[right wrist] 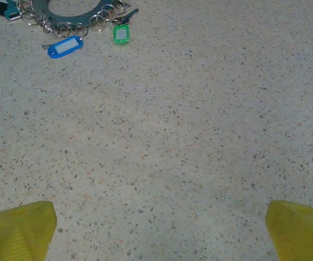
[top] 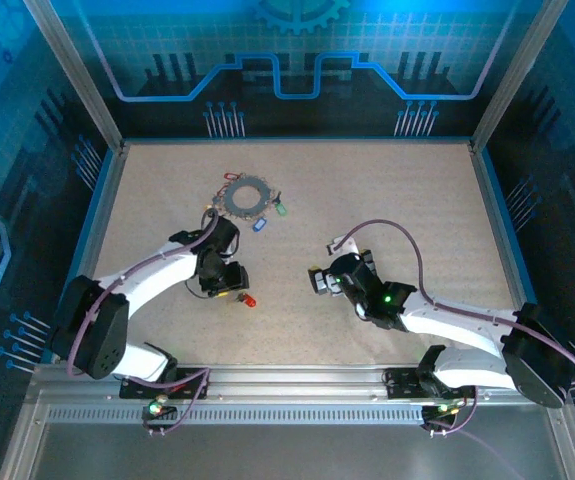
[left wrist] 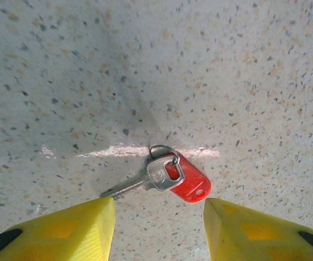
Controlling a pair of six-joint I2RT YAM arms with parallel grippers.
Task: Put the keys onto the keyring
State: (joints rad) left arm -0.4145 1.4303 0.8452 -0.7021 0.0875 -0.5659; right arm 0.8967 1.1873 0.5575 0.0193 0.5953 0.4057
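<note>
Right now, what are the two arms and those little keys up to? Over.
Left gripper open just short of red-tagged metal key, not gripping. Right gripper open, empty. Dark grey jagged keyring farther up table. Nothing crowding the key.

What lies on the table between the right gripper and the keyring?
Nothing. In the right wrist view, bare table stretches from the open right gripper to the keyring. The blue key and green key lie at the ring's near edge.

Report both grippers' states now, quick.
Left gripper: open, holding nothing; the red key lies loose just ahead of its fingertips.
Right gripper: wide open, empty.
</note>
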